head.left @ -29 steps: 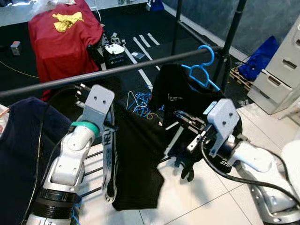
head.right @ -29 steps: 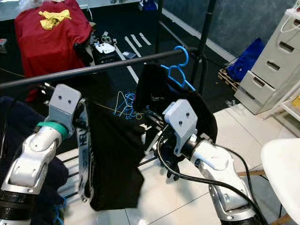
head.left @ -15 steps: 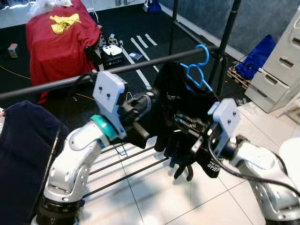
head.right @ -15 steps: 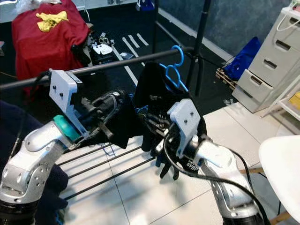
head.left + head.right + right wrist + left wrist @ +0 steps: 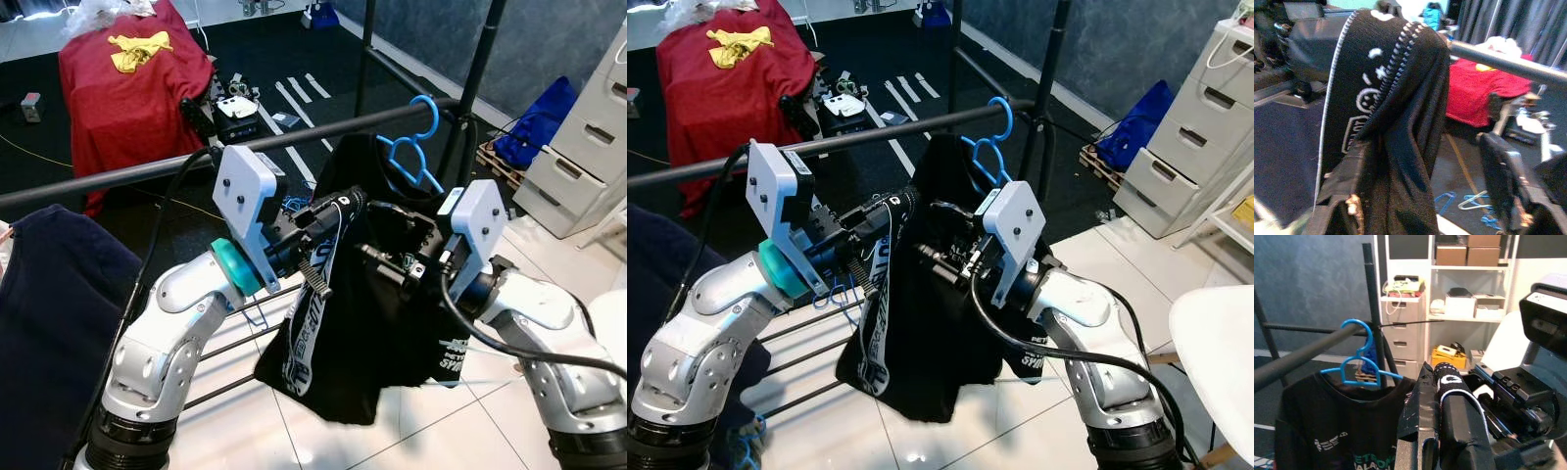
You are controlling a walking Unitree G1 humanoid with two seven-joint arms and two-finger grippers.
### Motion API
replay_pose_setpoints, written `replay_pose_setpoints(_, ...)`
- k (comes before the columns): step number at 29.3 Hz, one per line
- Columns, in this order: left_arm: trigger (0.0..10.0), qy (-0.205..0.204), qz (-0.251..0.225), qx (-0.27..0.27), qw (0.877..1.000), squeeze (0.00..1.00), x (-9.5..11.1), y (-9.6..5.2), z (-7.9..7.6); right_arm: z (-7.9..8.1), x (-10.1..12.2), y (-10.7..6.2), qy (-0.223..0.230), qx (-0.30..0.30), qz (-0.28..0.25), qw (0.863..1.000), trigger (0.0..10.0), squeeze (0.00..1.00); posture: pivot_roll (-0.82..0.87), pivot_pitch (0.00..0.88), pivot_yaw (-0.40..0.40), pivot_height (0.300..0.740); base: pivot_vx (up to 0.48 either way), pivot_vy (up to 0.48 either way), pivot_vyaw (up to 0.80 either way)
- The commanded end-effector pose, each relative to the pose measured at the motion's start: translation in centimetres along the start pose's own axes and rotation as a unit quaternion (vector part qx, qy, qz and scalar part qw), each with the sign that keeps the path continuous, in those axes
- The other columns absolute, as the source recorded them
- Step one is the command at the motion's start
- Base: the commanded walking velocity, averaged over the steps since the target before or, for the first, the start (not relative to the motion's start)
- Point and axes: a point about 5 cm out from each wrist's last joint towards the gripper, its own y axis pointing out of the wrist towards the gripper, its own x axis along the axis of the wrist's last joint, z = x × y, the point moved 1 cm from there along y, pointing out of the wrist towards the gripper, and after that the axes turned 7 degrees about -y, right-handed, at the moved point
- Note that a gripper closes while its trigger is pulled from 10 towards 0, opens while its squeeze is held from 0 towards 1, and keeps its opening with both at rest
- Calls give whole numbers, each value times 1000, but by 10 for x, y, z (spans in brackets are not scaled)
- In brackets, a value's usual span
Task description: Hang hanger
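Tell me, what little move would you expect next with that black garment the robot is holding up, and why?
Probably a small lift of the black garment toward the black rail. The left gripper has it draped over its fingers just below the rail, with the right gripper close beside it; a blue hanger with another dark shirt already hangs there.

hanger: blue plastic, smooth, bit shiny
rail: matt black metal
garment: soft black cloth (white printed band)
floor: glossy pale tiles
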Motion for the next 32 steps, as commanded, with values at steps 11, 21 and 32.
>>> replay_pose_setpoints(11, 0, -9, 9, -15, 1000, 0, -2, -3, -5, 18, 9, -11, 45, 90, -2, 995, 10000, 0, -202, 138, 91, 740, 0, 0, 0)
replay_pose_setpoints(21, 0, -40, -6, -69, 997, 0, 7, -4, -17, 15, -6, -6, 43, 102, 23, 994, 0, 0, -198, 136, 93, 740, 0, 0, 0)
replay_pose_setpoints(32, 0, -57, 14, -131, 990, 0, 6, -12, -29, 7, -10, 3, 29, 94, 29, 995, 0, 0, -194, 138, 93, 740, 0, 0, 0)
